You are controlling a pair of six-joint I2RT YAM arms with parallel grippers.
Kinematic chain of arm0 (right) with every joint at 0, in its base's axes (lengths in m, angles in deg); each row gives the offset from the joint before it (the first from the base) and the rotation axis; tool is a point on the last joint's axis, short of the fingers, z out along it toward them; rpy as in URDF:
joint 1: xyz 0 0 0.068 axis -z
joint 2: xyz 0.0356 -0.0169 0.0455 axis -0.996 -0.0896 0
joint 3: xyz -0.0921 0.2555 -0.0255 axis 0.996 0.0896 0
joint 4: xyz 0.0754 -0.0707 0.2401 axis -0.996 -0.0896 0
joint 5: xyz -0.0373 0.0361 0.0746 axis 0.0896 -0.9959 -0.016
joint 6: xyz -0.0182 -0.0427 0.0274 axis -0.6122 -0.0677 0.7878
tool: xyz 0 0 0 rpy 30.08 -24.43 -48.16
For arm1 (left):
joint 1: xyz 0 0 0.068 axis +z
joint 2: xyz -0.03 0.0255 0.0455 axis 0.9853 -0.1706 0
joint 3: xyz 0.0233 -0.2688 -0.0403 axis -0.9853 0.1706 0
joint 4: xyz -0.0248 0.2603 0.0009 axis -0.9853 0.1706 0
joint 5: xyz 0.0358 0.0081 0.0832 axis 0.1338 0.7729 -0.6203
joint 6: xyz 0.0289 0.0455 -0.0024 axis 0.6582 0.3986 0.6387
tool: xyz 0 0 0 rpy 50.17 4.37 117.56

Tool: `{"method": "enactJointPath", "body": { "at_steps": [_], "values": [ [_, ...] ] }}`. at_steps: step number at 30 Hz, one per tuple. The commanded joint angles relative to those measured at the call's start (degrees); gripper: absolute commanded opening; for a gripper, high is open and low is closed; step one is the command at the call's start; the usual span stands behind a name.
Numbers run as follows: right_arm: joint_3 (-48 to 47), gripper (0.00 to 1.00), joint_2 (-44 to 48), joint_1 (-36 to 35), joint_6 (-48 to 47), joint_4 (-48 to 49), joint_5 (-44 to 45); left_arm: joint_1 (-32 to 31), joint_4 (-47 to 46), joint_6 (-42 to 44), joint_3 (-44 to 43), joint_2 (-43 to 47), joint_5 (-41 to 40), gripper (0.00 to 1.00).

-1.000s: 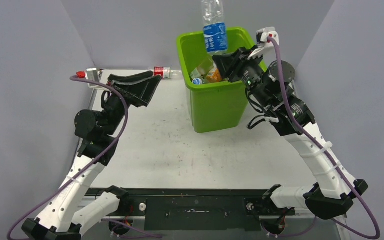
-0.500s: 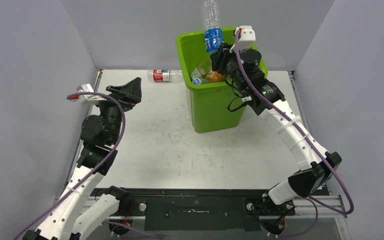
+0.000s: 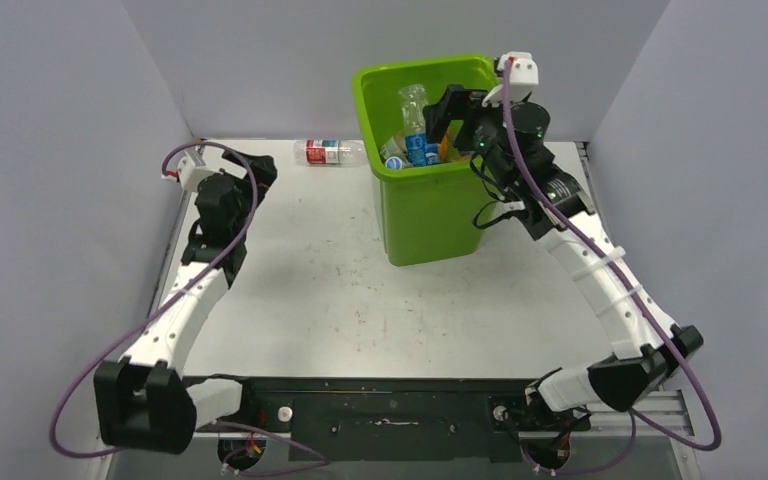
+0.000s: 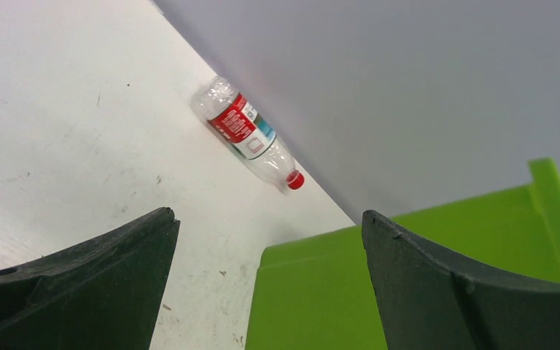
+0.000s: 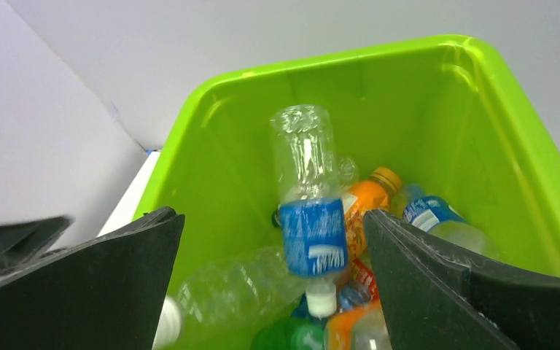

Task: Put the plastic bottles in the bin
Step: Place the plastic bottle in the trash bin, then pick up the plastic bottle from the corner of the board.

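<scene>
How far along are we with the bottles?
Done: the bin holds a heap of bottles, a blue-label bottle cap-down on top. In hand: nothing; the right gripper hangs over the bin with jaws open, the left gripper is open too. Left: one red-label bottle lying on the table, left of the bin.

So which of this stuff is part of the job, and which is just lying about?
Job: bin; bottles inside it; red-label bottle lying outside it.
Just there: table; walls.

Bright, even light; soft shadows; sharp focus.
</scene>
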Motion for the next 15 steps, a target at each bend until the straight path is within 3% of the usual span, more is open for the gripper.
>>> {"method": "enactJointPath", "body": {
  "at_steps": [1,8,9,15],
  "values": [
    [6.94,1.00,12.82,-0.02,3.21,7.02,-2.68,3.24,-5.45,-6.46,-8.04,-12.00,7.60,0.96],
    [22.53,1.00,27.28,-0.04,2.80,18.83,-3.25,3.05,-18.19,-21.79,-16.52,-36.40,11.95,0.96],
    [23.92,0.97,28.23,0.00,2.58,19.55,-2.86,2.96,-19.40,-23.63,-18.40,-39.78,12.79,0.96],
    [27.27,0.95,30.53,0.00,2.99,21.29,-1.28,0.78,-17.86,-28.88,-28.91,-54.87,10.78,0.96]
  ]
}}
